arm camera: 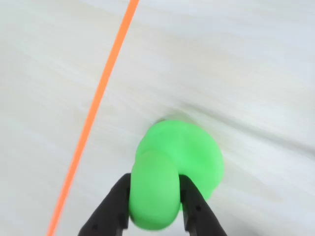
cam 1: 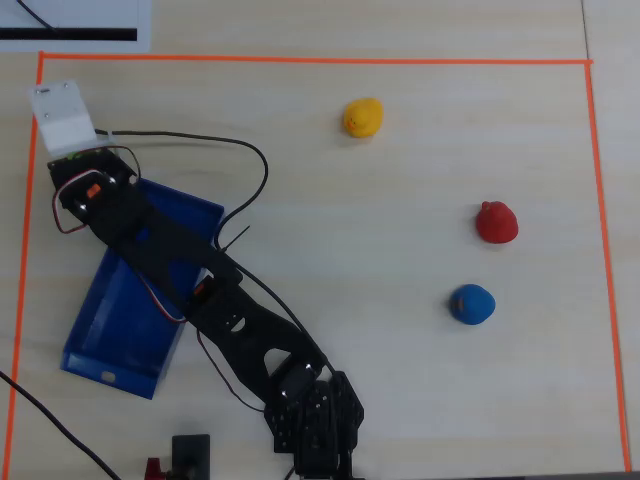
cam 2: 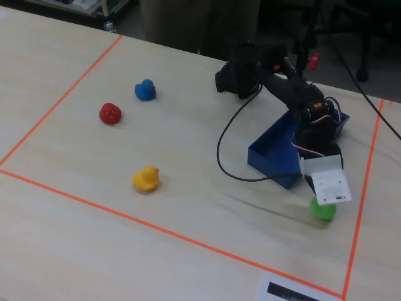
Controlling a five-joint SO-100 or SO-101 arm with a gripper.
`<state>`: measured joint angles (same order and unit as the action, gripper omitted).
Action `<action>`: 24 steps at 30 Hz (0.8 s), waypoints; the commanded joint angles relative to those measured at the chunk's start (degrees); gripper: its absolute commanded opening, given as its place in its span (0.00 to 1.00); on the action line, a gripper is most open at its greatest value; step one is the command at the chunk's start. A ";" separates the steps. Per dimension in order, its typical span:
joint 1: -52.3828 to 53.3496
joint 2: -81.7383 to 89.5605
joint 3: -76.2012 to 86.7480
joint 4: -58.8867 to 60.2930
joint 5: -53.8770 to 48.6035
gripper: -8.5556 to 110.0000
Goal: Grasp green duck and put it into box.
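Note:
The green duck [arm camera: 189, 150] fills the lower middle of the wrist view, and my gripper [arm camera: 155, 181] is shut on it, one black finger on each side of its rounded head. In the fixed view the duck [cam 2: 323, 211] sits low at the table surface, just past the near end of the dark-blue box [cam 2: 269, 152] and outside it, partly under the white wrist mount [cam 2: 328, 182]. In the overhead view the box [cam 1: 105, 325] lies at the left under my arm. The white mount [cam 1: 62, 117] hides the duck and the gripper there.
Orange tape [arm camera: 96, 105] runs close beside the duck. A yellow duck [cam 1: 362, 117], a red duck [cam 1: 496, 222] and a blue duck [cam 1: 471, 304] stand far off on the other side of the marked area. A black cable [cam 1: 245, 160] loops beside the box.

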<state>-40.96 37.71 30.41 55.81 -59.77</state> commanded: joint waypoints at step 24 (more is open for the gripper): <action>4.31 56.25 57.30 17.67 13.89 0.07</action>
<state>-34.19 91.41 79.72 77.52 -47.99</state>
